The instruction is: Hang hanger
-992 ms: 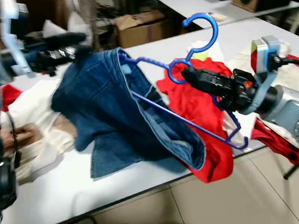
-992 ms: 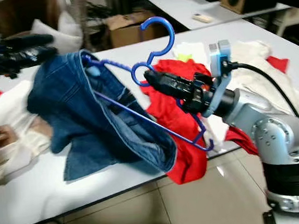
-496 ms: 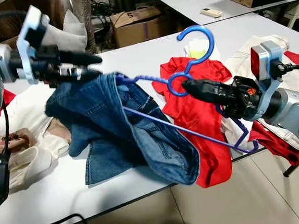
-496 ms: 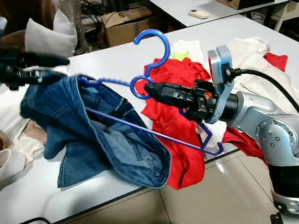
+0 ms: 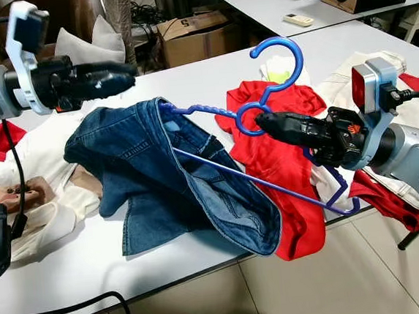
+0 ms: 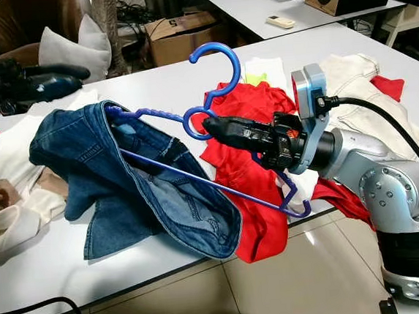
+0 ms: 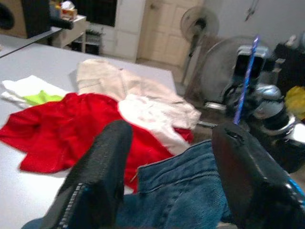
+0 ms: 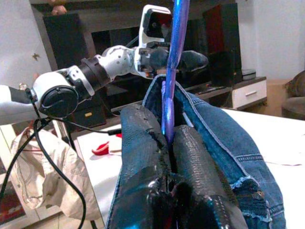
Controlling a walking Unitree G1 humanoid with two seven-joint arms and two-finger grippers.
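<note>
A blue plastic hanger (image 5: 298, 55) hangs tilted above the white table, with my right gripper (image 5: 261, 121) shut on its neck just under the hook. In the right wrist view the pads (image 8: 190, 162) pinch the blue hanger stem (image 8: 178, 28). A blue denim garment (image 5: 152, 177) is threaded over the hanger's far arm and sags onto the table. My left gripper (image 5: 127, 70) hovers open above and to the left of the denim, apart from it. In the left wrist view its fingers (image 7: 102, 167) stand wide with the denim (image 7: 186, 191) below them.
A red garment (image 5: 283, 158) lies under the hanger, draping over the table's front edge (image 5: 168, 274). Cream clothes (image 5: 41, 164) lie at the left, more pale clothes (image 5: 339, 83) at the right. A cardboard box (image 5: 192, 37) and a second table with a remote (image 5: 299, 19) stand behind.
My left gripper has shifted a little at about the same height, still close to the denim's waistband. The denim has settled a little lower onto the table. The right gripper still holds the hanger in place.
</note>
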